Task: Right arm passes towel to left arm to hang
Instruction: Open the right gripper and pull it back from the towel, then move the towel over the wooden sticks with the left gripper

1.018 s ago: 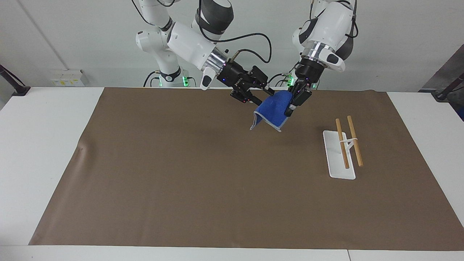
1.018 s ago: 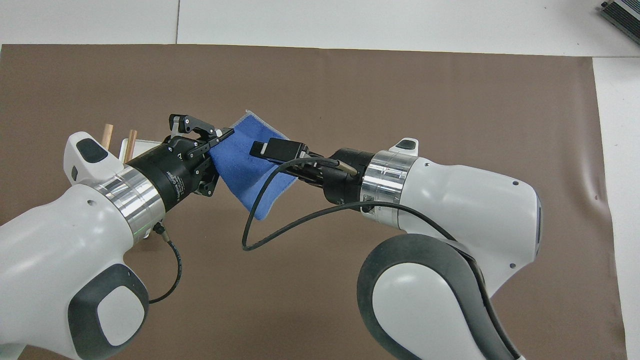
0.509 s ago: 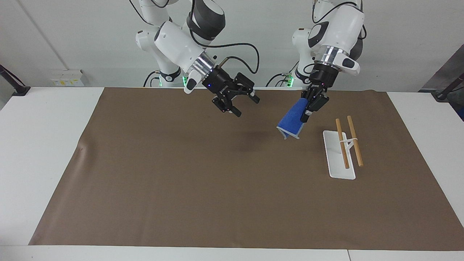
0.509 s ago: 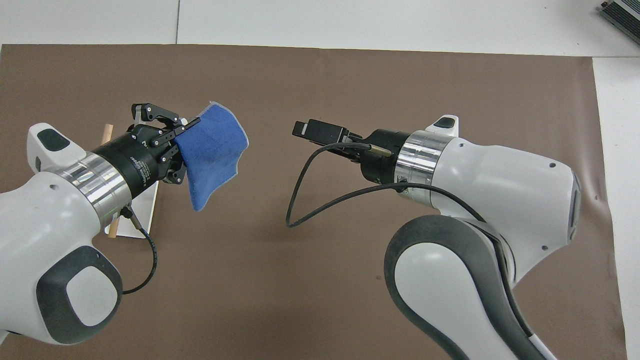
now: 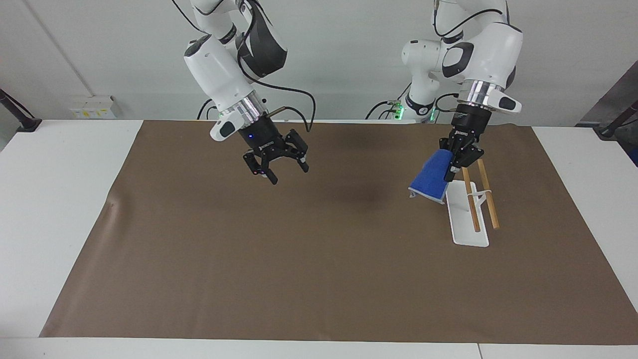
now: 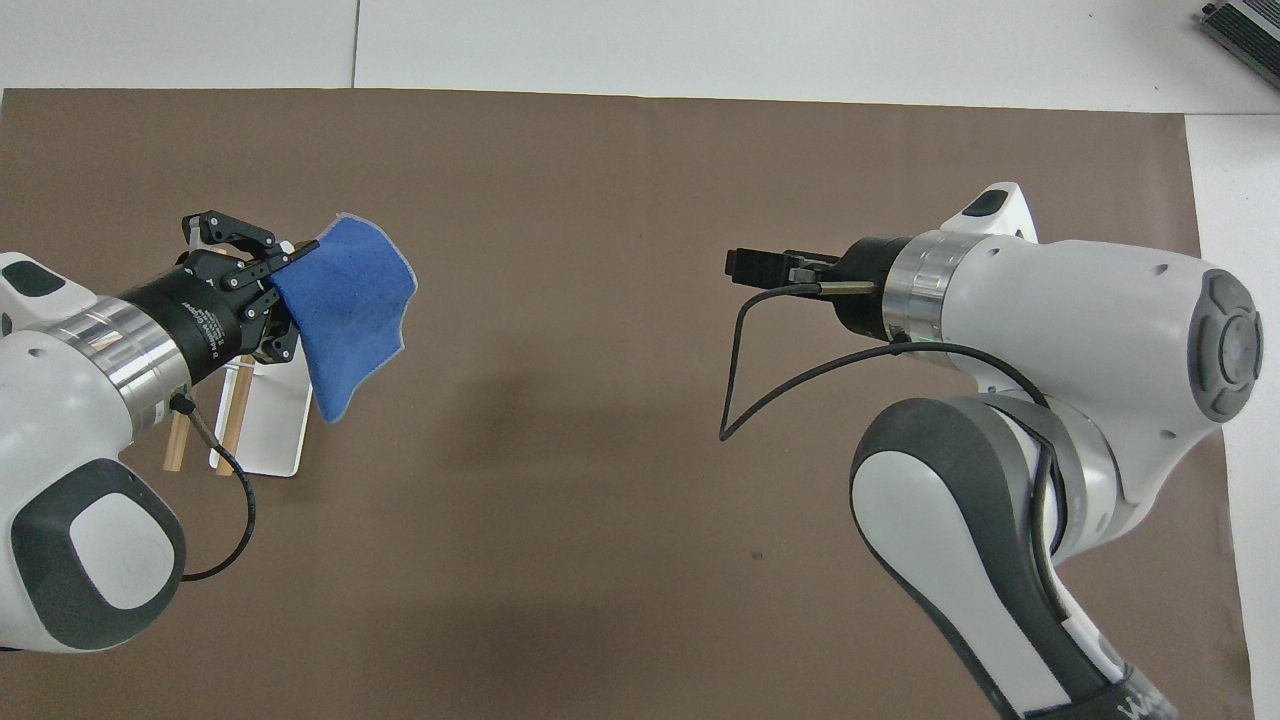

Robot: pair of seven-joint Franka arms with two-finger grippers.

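The blue towel (image 5: 429, 177) hangs from my left gripper (image 5: 454, 162), which is shut on its upper edge. It hangs in the air beside the rack, toward the middle of the mat, and its lower edge is close to the white base. In the overhead view the towel (image 6: 345, 300) drapes from the left gripper (image 6: 280, 270) beside the rack (image 6: 270, 430). My right gripper (image 5: 289, 174) is open and empty over the mat toward the right arm's end. It also shows in the overhead view (image 6: 742, 265).
The rack is a white base plate with two wooden rods (image 5: 486, 194) held above it on a white stand. A large brown mat (image 5: 299, 249) covers most of the white table.
The right gripper let go of the towel and drew back toward its own end. The left gripper carried the towel away from the middle to the rack.
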